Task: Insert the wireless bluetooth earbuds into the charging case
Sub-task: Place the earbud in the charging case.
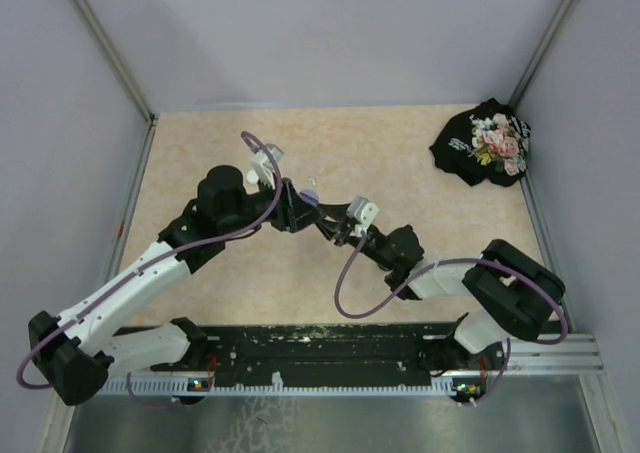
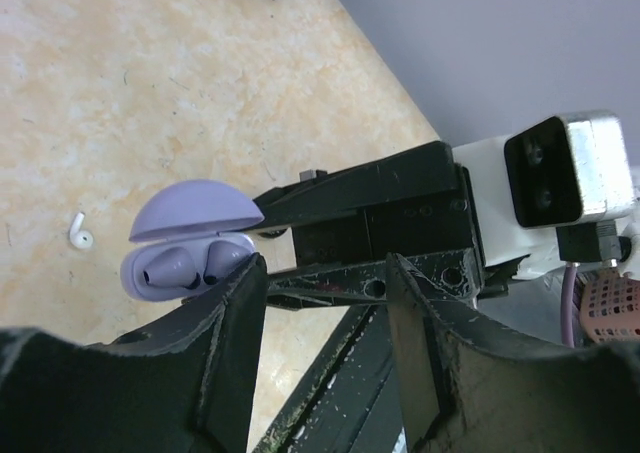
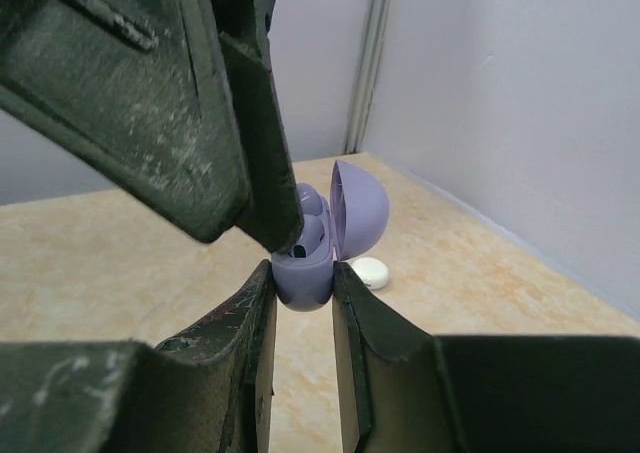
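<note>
Well clear of table (image 1: 400, 143) edges, open charging case (image 3: 356, 213) tight in right hand (image 3: 302, 279), left hand (image 2: 325, 268) agape alongside.

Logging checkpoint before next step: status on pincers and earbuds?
Right pincer shut on lavender case, lid open. Left pincer open, one fingertip at case mouth. Two purple earbuds inside; one white earbud loose on table.

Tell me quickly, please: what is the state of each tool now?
Left tool: open.
Right tool: closed on the purple charging case.
</note>
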Controlling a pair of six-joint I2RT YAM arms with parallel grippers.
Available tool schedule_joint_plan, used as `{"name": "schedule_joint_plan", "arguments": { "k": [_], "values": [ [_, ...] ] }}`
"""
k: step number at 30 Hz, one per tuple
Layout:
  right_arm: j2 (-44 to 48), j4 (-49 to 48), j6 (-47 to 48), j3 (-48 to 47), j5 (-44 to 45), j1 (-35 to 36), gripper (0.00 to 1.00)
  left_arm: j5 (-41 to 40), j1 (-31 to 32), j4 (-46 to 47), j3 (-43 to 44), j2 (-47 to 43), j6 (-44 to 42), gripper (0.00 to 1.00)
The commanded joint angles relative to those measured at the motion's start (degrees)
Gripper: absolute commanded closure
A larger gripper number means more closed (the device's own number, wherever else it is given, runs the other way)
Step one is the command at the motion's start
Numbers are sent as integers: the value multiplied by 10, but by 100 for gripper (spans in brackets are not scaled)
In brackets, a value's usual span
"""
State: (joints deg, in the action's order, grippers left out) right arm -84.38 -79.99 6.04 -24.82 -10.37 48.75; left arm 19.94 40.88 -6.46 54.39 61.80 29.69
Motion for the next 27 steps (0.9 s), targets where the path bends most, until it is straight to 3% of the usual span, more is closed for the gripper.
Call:
{"name": "schedule_joint_plan", "arguments": {
  "k": [1, 5, 9, 15, 21, 27],
  "values": [
    [25, -14, -18, -14, -33, -3, 100, -34, 4, -20, 32, -19, -43, 43],
    [41, 11, -22, -9, -57, -9, 100, -86, -1, -72, 57, -35, -75, 30],
    [62, 37, -34, -2, -79, -18, 100, -89, -21, -96, 70, -47, -110, 20],
    [80, 39, -66, 1, -136, -31, 100, 5, -60, -102, 70, -43, -124, 8],
    [76, 27, -107, -11, -184, -38, 100, 148, -88, -52, 47, -20, -109, 6],
    [54, -17, -146, -13, -200, -43, 100, 204, -92, -23, 35, 5, -93, 7]
  ]
}}
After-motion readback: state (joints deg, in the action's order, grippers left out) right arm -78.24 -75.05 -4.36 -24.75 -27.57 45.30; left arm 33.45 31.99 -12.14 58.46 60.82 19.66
